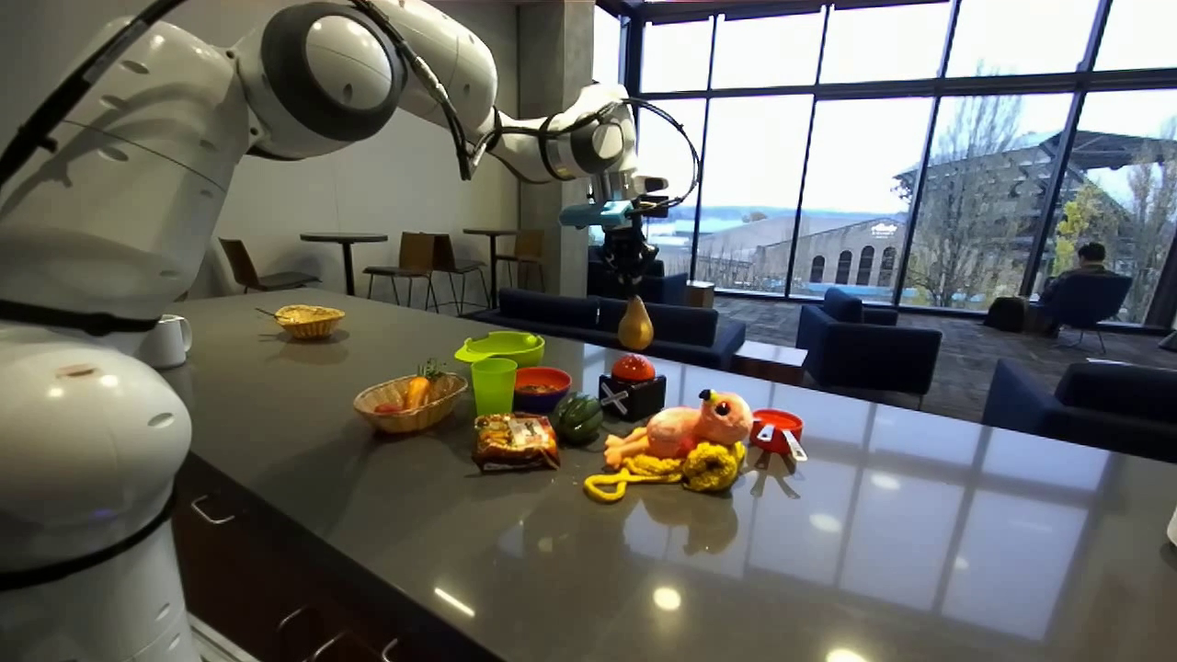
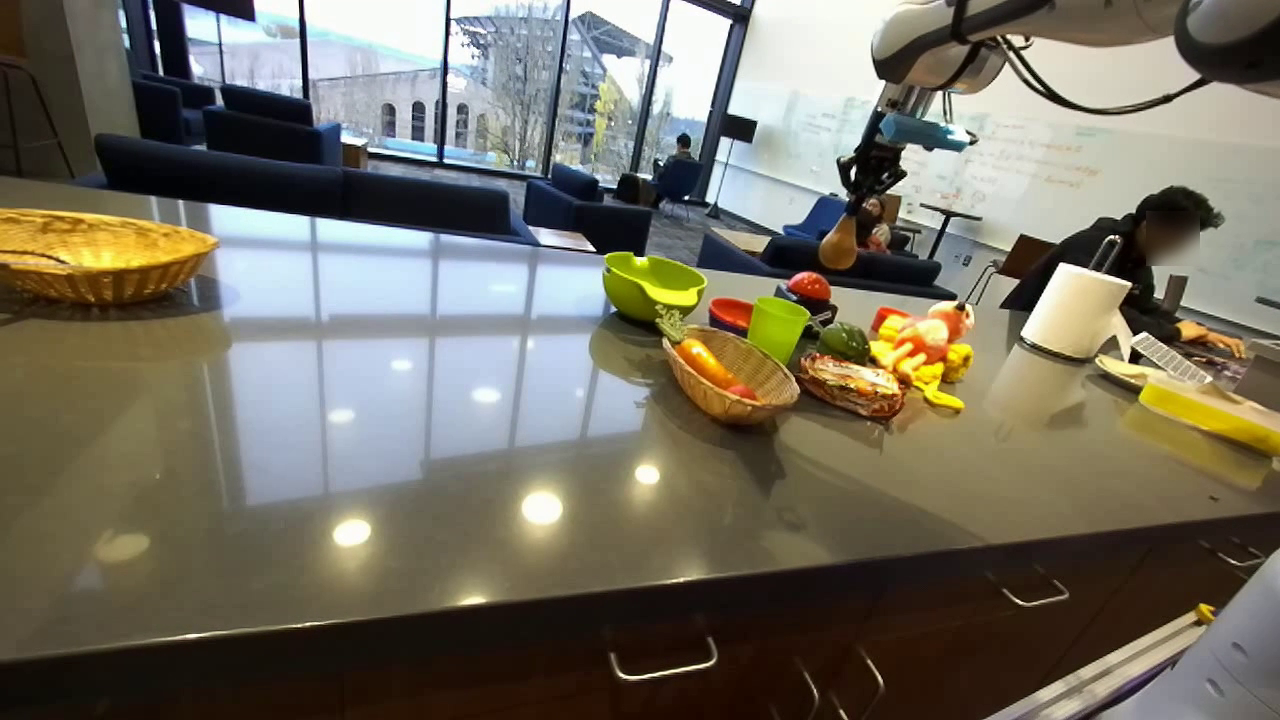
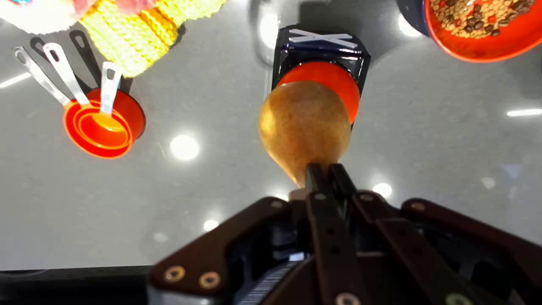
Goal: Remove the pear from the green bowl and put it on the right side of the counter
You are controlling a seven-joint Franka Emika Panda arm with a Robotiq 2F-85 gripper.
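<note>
Wrist view: pear [image 3: 304, 125] in gripper [image 3: 325, 169].

One pear [image 3: 305, 123] hangs from the jaws. Below the jaws stands one black box [image 3: 324, 53] with one red button [image 3: 335, 78]. On the surface [image 1: 441, 542] near the jaws are one green bowl [image 2: 637, 300], one red bowl [image 3: 504, 45], one green cup [image 1: 494, 388], one squash [image 1: 578, 419], one packet [image 1: 515, 439], one stuffed toy [image 1: 680, 430] and one yellow knitted piece [image 1: 711, 467]. The nested measuring cups [image 3: 91, 135] near the jaws show three metal handles [image 3: 108, 91]. Two baskets [image 1: 407, 423] show, one near the jaws with one carrot [image 2: 705, 362], one well apart. One mug [image 1: 165, 342] and one paper roll [image 2: 1075, 312] also stand well apart.
</note>
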